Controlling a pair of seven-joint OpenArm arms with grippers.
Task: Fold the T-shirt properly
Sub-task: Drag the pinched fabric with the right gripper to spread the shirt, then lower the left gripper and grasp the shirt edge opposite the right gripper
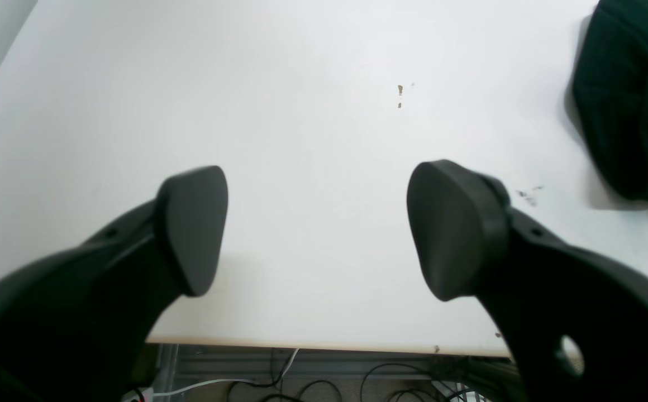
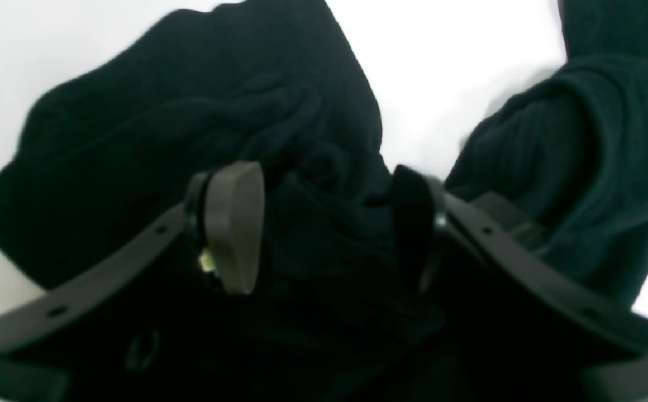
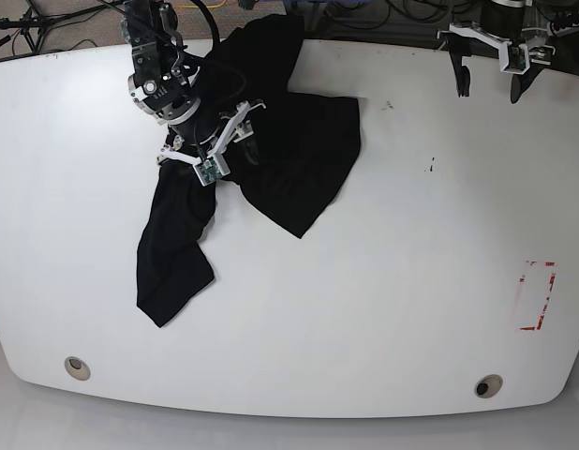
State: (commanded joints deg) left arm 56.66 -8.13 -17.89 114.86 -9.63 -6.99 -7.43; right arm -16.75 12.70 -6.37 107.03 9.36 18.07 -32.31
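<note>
**Black cloth crumpled, right arm low over it**

Black soft cloth shows only at the upper right corner of the left wrist view: one edge of the T-shirt (image 1: pixel 631 100), well apart from the left gripper (image 1: pixel 315 231). Its jaws stand wide apart over the bare white table (image 1: pixel 301 84), holding nothing.

In the right wrist view the right gripper (image 2: pixel 324 229) hangs just over the shirt. The jaws are apart, and dark folds lie between and under them. I cannot tell if the pads already touch the cloth.

In the base view the shirt lies bunched at the upper left of the table, one part reaching toward the front edge. The left gripper waits at the far corner. I judge the work is at its beginning: the next move needs a firm pinch on an edge, then spreading the shirt flat.
</note>
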